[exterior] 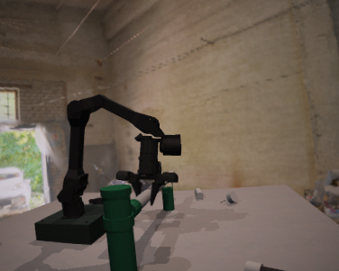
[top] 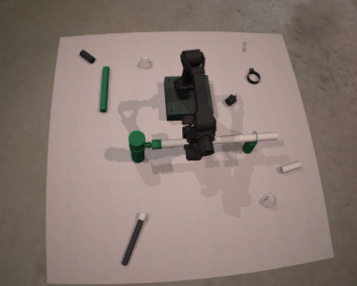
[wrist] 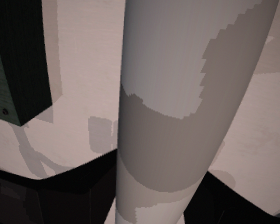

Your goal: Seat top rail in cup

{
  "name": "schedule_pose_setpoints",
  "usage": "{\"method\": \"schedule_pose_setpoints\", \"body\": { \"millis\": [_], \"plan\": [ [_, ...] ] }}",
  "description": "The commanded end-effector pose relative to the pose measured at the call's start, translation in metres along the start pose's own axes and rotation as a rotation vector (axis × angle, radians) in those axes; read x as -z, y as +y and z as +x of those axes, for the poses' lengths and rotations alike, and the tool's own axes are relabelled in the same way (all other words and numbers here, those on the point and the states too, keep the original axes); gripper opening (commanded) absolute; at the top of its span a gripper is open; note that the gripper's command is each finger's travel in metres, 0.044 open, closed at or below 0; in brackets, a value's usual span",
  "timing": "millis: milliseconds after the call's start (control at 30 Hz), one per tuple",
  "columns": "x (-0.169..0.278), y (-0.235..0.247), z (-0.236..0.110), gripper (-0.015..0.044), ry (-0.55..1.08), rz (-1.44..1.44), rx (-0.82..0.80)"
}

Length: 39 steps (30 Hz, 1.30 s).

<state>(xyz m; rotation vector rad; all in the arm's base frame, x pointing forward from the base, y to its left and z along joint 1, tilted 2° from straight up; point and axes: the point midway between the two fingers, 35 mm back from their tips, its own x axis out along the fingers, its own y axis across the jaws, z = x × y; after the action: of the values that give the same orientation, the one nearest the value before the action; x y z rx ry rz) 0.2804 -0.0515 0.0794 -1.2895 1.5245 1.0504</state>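
Note:
The white top rail [top: 227, 139] [wrist: 170, 95] runs through the loop cap's thin loop [top: 255, 136] on the small green post [top: 248, 146] [exterior: 168, 200]. Its left end meets the mouth of the green rail-end cup [top: 157, 144] [exterior: 135, 207]; how deep it sits inside is hidden. The cup hangs from the brace band [exterior: 119, 223], a little below the cap [top: 137, 138] [exterior: 115, 191] of the big green post [top: 138, 157] [exterior: 123, 250]. My gripper [top: 196, 144] [exterior: 146, 198] [wrist: 154, 157] is shut on the rail's middle, one finger on each side.
The dark base [top: 175, 108] [exterior: 69, 230] stands behind the rail. A short white tube [top: 291, 166] lies right of the small post. A green rod [top: 104, 89], black ring [top: 253, 77] and black fitting [top: 231, 100] lie farther back; a dark bar [top: 133, 240] lies in front.

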Motion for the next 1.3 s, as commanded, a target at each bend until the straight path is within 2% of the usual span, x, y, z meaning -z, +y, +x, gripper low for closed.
{"method": "schedule_pose_setpoints", "body": {
  "millis": [0, 333, 567, 733, 900, 1100, 1267],
  "plan": [
    [0.0, 0.0, 0.0, 0.0, 0.0, 0.0, 0.0],
    [-0.001, 0.0, -0.001, 0.0263, 0.0, 0.0, 0.0],
    [-0.014, 0.0, -0.024, 0.044, -0.003, 0.0, 0.001],
    [-0.027, 0.002, -0.046, 0.044, -0.004, -0.001, 0.002],
    [-0.027, 0.001, -0.05, 0.044, -0.002, -0.008, 0.004],
    [-0.026, 0.006, -0.092, 0.044, -0.003, -0.008, 0.003],
    [-0.026, 0.006, -0.093, 0.044, -0.003, -0.008, 0.003]
  ]
}}
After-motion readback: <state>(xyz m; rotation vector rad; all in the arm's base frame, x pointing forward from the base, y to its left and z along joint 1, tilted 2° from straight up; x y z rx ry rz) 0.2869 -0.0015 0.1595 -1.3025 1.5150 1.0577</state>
